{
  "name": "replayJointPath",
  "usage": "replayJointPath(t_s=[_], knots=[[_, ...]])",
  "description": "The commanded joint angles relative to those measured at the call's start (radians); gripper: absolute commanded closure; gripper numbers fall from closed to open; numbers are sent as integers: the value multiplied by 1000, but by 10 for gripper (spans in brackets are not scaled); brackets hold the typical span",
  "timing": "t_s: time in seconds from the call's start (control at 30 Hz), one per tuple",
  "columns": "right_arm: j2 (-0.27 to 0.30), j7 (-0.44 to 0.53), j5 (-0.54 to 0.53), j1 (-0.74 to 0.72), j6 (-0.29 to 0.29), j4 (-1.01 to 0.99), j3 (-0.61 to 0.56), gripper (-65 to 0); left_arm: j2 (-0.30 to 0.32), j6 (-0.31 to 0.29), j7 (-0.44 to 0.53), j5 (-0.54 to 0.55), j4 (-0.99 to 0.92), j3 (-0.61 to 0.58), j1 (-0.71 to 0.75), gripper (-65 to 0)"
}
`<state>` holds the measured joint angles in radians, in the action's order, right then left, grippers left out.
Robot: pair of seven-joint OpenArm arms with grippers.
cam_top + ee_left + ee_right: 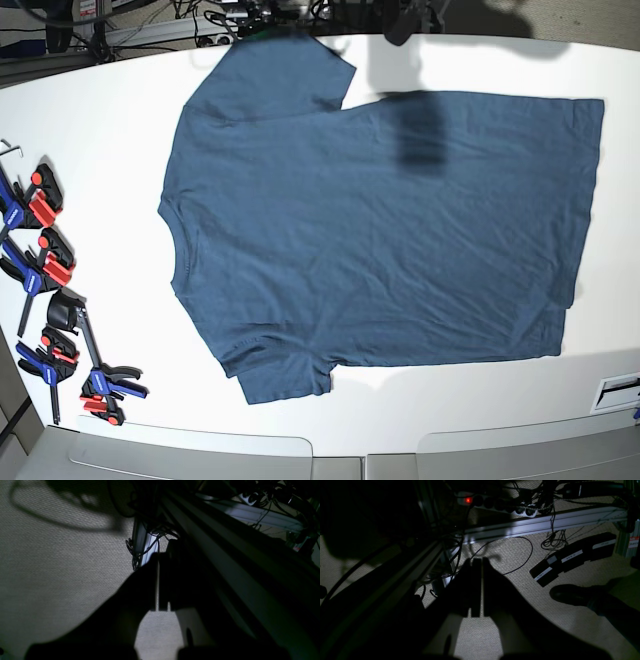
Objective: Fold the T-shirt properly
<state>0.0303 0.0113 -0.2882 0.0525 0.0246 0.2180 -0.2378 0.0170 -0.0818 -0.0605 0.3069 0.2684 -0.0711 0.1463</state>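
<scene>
The dark navy T-shirt (pixel 380 230) lies spread flat on the white table (pixel 120 120) in the base view, neck to the left, hem to the right, one sleeve at the top left and one at the bottom left. Neither gripper shows in the base view. The shirt shows in neither wrist view. My left gripper (pixel 160 555) is shut and empty, hanging over grey carpet beside an aluminium frame rail. My right gripper (pixel 477 560) is shut and empty, also over the carpet.
Several red-and-blue clamps (pixel 45 270) lie along the table's left edge. The right wrist view shows a frame rail (pixel 545 522), a power strip (pixel 495 502), cables, black labelled boxes (pixel 572 557) and a person's shoe (pixel 570 595).
</scene>
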Motion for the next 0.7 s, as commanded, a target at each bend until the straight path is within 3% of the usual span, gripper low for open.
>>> replayJointPath(t_s=[0.0, 0.67], knots=[[0, 14, 0, 1, 6, 7, 3, 0, 0, -8, -3, -3, 2, -1, 6, 0], [9, 14, 0, 14, 6, 7, 3, 0, 4, -8, -4, -3, 16, -1, 29, 0]])
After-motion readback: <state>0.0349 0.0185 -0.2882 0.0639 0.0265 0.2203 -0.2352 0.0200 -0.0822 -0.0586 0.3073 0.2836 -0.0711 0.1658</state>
